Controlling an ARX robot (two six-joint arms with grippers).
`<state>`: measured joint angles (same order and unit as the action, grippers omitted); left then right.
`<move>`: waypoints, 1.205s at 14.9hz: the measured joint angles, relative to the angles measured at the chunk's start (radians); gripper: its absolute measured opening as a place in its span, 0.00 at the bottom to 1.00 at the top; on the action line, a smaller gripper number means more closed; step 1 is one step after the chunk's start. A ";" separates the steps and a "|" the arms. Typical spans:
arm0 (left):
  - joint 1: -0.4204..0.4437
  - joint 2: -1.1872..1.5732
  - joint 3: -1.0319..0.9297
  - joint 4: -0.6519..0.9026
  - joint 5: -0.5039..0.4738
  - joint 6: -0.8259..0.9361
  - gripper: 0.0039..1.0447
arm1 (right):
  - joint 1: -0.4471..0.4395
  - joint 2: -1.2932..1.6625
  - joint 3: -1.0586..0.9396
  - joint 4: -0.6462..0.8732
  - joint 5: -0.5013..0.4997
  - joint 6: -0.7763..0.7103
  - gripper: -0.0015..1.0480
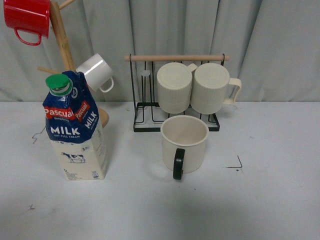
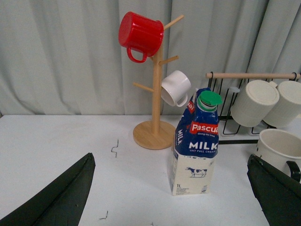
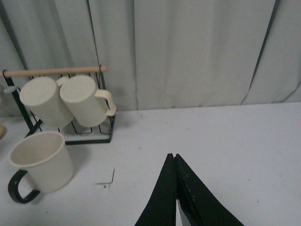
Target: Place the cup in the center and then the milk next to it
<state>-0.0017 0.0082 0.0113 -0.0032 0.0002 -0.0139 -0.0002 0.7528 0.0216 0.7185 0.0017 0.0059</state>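
Note:
The cup [image 1: 184, 143], cream with a black handle facing forward, stands upright on the white table in front of the wire rack. It also shows in the left wrist view [image 2: 281, 148] and the right wrist view [image 3: 40, 162]. The milk [image 1: 76, 127], a carton with a green cap, stands upright left of the cup, apart from it; it also shows in the left wrist view [image 2: 196, 143]. My left gripper [image 2: 171, 188] is open wide and empty, with the milk beyond its fingertips. My right gripper [image 3: 174, 157] is shut and empty, right of the cup. Neither arm shows in the front view.
A black wire rack [image 1: 176, 122] with a wooden bar holds two ribbed cream mugs [image 1: 197, 87] behind the cup. A wooden mug tree [image 1: 61, 40] behind the milk holds a red mug [image 1: 27, 17] and a small white mug [image 1: 97, 72]. Grey curtains hang behind.

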 joint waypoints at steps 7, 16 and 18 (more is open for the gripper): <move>0.000 0.000 0.000 0.000 0.000 0.000 0.94 | 0.000 -0.327 -0.010 -0.287 0.000 0.000 0.02; 0.000 0.000 0.000 0.000 0.000 0.000 0.94 | 0.000 -0.551 -0.010 -0.515 0.000 0.000 0.02; 0.000 0.000 0.000 0.000 0.000 0.000 0.94 | 0.000 -0.584 -0.010 -0.547 0.000 0.000 0.02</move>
<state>-0.0017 0.0082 0.0113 -0.0036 -0.0002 -0.0139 -0.0002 0.1684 0.0116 0.1711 0.0017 0.0055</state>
